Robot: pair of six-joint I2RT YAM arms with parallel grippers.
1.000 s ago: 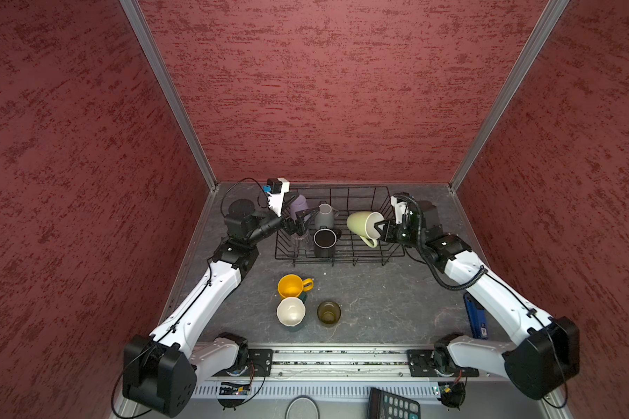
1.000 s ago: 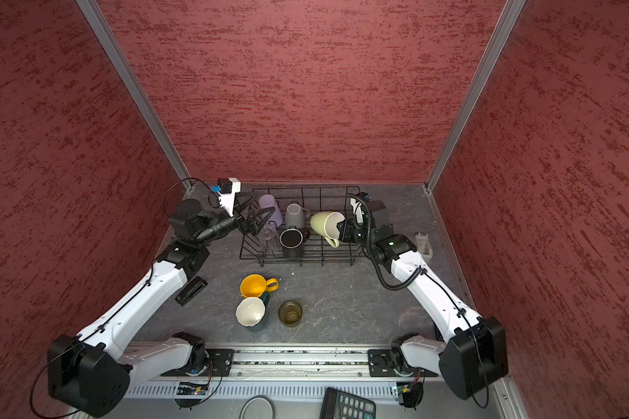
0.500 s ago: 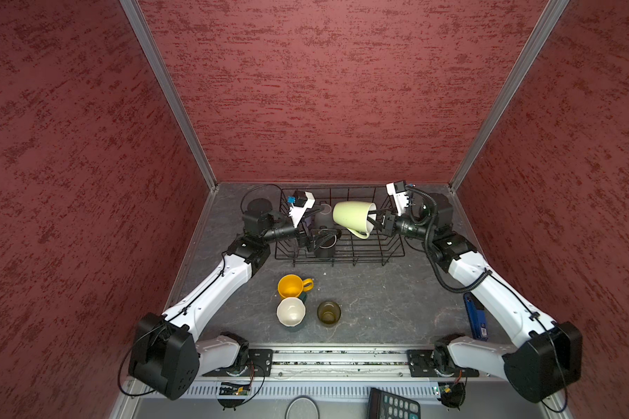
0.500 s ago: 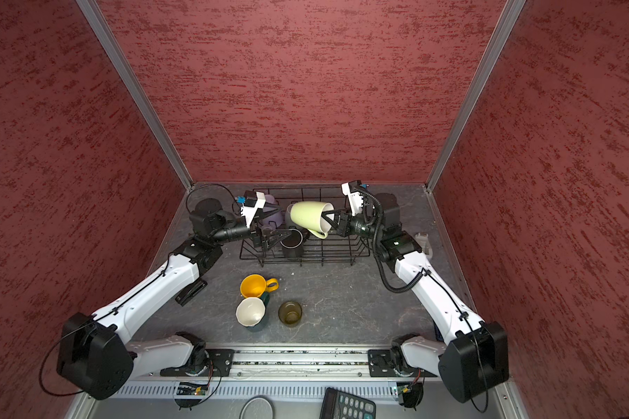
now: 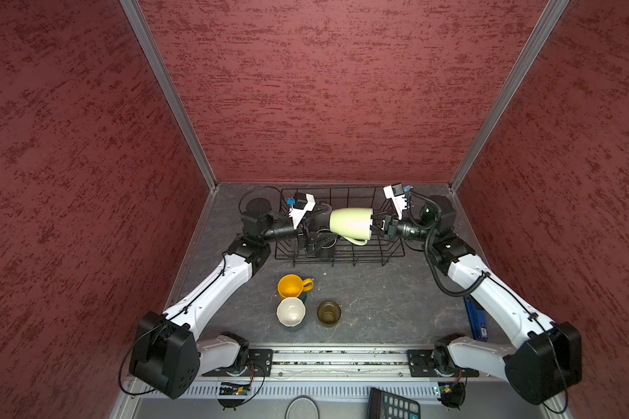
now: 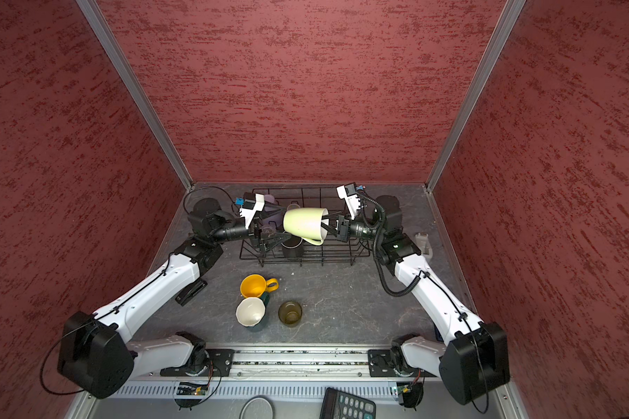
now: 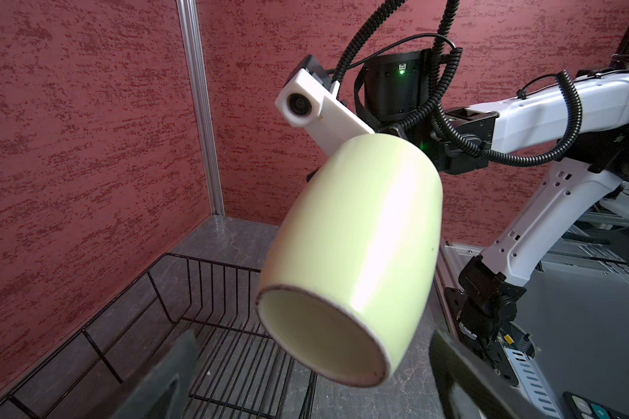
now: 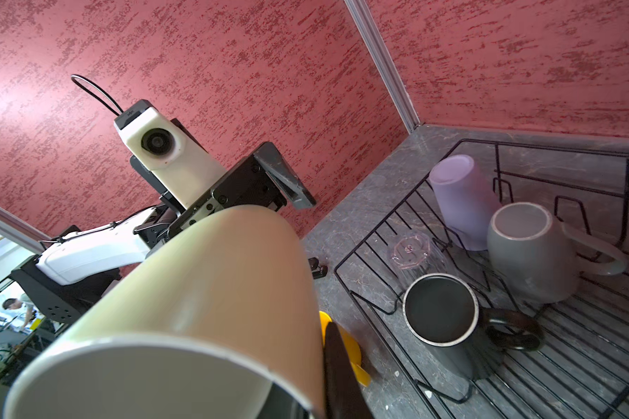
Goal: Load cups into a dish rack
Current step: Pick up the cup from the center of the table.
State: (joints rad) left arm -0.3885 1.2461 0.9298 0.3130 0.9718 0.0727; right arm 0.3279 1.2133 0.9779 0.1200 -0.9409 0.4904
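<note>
Handover looks likely: right gripper [image 5: 373,225] pinches the green mug [image 5: 349,223] by its rim above the rack [image 5: 342,262], left gripper [image 5: 323,225] gapes at its base and should close next.

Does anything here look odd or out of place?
The pale green mug hangs sideways in mid-air above the dish rack, the right gripper pinching its rim. In the rack, the lilac tumbler leans upside down.
</note>
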